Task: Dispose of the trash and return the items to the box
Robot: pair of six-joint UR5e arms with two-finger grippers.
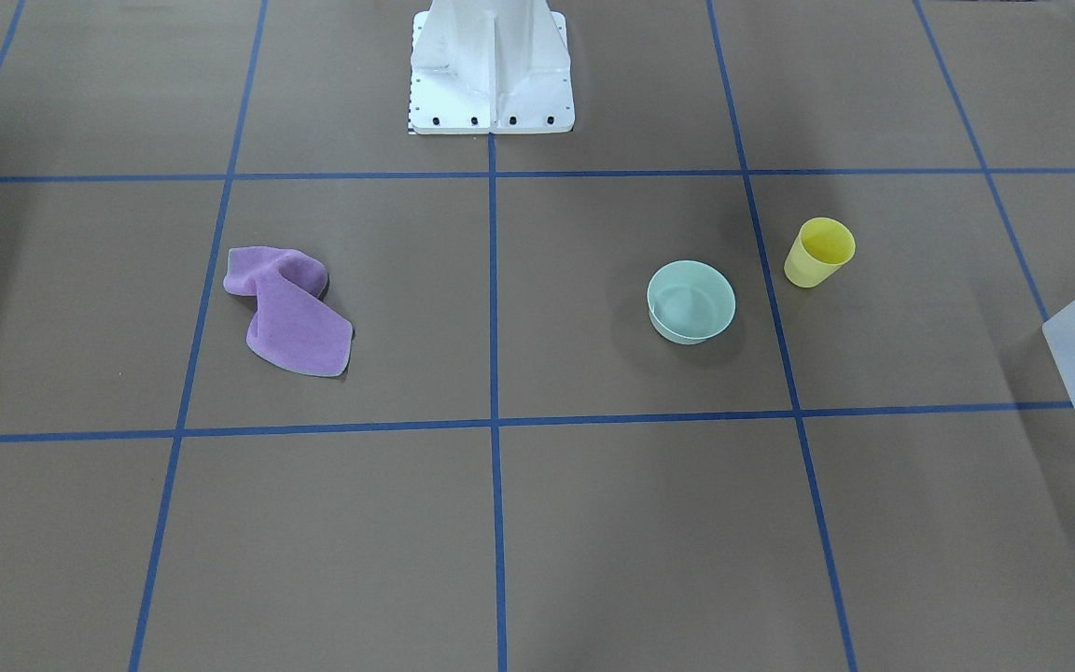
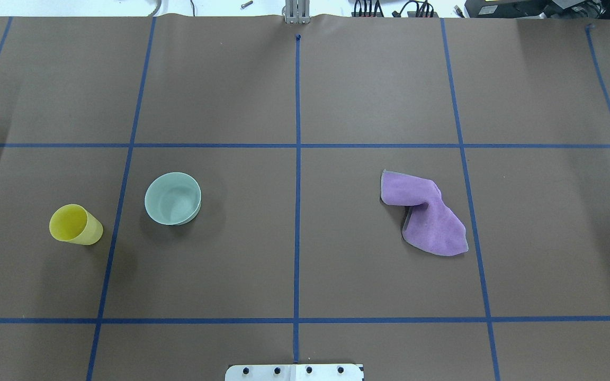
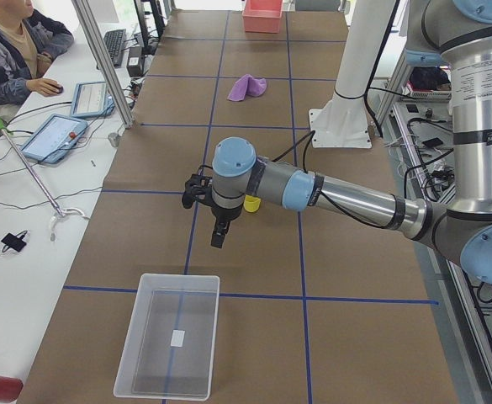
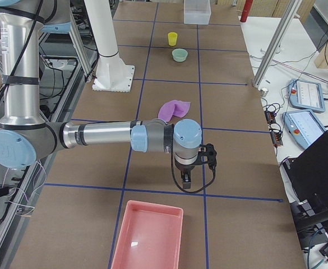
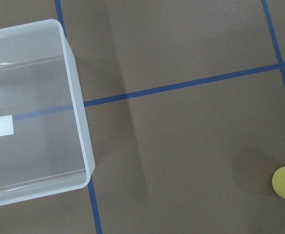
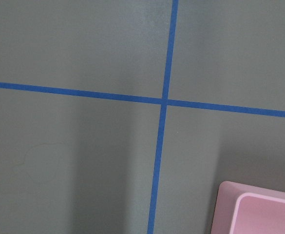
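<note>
- The bowl (image 1: 691, 301) and cup (image 1: 818, 252) stand upright and near each other on the robot's left half of the table. Neither is in the box (image 3: 157, 366) yet, and it looks empty.
- The box sits at the table's left end, so the left arm is probably meant to carry both items there.
- The left gripper (image 3: 218, 239) hangs above the table between the cup and the box, holding nothing. Its claw is wide open.
- A crumpled purple cloth (image 1: 290, 313) lies on the right half, well apart from the items. It is likely the trash.
- A pink bin (image 4: 147, 241) sits at the right end and is probably where the trash goes.
- The right gripper (image 4: 186, 179) hangs between the cloth and the bin, holding nothing. Its claw is wide open too.
- The right arm looks parked at the ready, while the left arm is moving.
</note>
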